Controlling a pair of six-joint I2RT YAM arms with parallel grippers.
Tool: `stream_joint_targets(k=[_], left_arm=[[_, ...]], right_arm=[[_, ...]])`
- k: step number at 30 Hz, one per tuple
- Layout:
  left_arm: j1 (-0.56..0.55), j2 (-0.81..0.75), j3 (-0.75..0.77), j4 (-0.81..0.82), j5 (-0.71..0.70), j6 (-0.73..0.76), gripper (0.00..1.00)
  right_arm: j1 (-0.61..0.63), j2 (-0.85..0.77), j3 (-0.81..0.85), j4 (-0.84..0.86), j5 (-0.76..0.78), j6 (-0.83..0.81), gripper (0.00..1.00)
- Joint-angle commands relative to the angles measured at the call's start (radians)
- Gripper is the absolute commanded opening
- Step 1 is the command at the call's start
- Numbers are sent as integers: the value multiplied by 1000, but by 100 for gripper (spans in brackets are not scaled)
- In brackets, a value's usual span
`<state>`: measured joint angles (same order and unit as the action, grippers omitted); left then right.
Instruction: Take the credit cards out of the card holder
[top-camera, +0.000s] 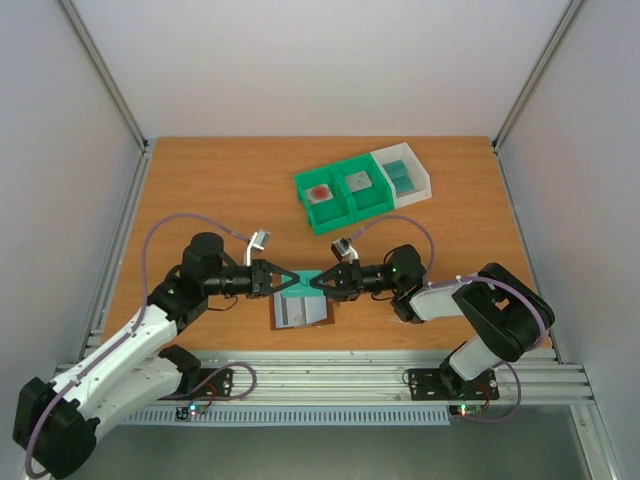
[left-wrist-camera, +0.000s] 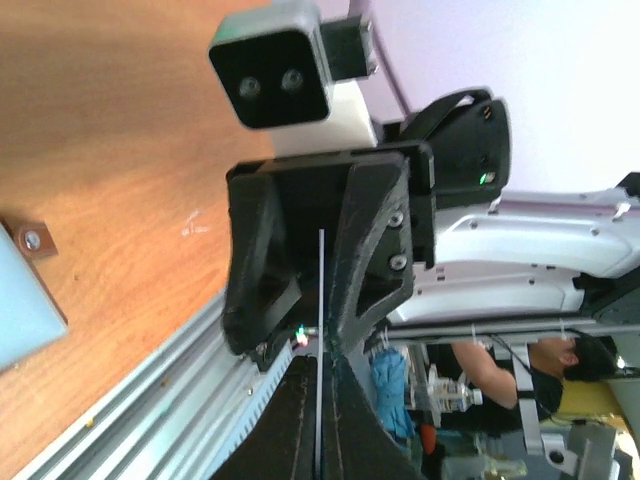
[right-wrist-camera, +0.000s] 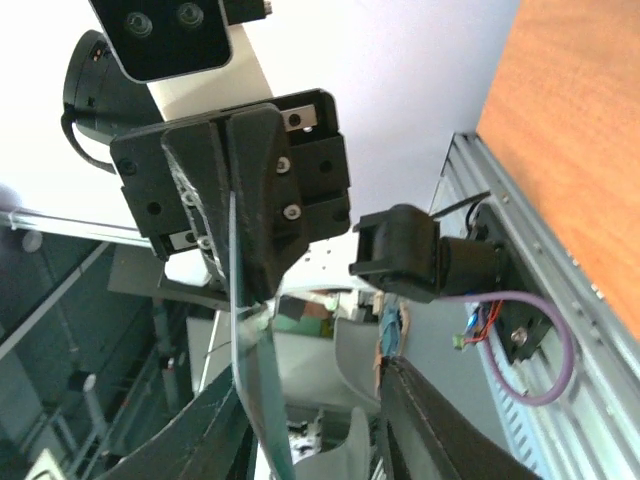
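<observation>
You have one teal card (top-camera: 301, 291) held over the far edge of the holder (top-camera: 303, 316), strung between the two claws. Your left claw (top-camera: 292, 283) reaches from the holder's left and is pinched tight on the card's left end. In its wrist view the card shows edge-on as a thin pale line running straight between the black fingers. Your right claw (top-camera: 313, 283) faces it from the holder's right with its jaws parted narrowly. In its own wrist view the fingers (right-wrist-camera: 215, 440) stand apart, and the card's thin, slightly bowed edge lies against only one of them, so it has no grip. Any print on the card is too small to read from above, and the wrist views give only its edge. The holder lies flat and open on the table (top-camera: 200, 190), a small brown leather rectangle with grey-blue pocket panels. The left wrist view catches one pale blue corner of it and a little brown tab (left-wrist-camera: 31, 240) with a metal stud. You cannot tell from these views whether more cards sit in its pockets. Behind the holder and to its right stands a glossy green bin (top-camera: 350, 213) with two compartments, one holding a tile (top-camera: 320, 192) with a red spot, the other a grey square (top-camera: 358, 183). A white bin (top-camera: 426, 181) touches the green one on the side away from the holder and holds teal cards (top-camera: 400, 176). The table is orange-brown wood grain.
</observation>
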<state>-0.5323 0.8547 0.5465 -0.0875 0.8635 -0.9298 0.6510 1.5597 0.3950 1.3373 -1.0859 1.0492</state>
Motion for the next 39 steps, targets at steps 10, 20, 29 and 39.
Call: stream_joint_targets(k=[10, 20, 29, 39], left_arm=[[-1, -110, 46, 41, -347, -58, 0], [-1, -149, -36, 206, -413, -182, 0], [-1, -186, -117, 369, -451, -297, 1], [-1, -201, -213, 547, -475, -380, 0]], right_arm=[[0, -72, 39, -112, 234, -54, 50], [32, -331, 155, -746, 332, -370, 51], [166, -416, 296, -1163, 557, -548, 45], [255, -375, 391, -1182, 677, -501, 37]])
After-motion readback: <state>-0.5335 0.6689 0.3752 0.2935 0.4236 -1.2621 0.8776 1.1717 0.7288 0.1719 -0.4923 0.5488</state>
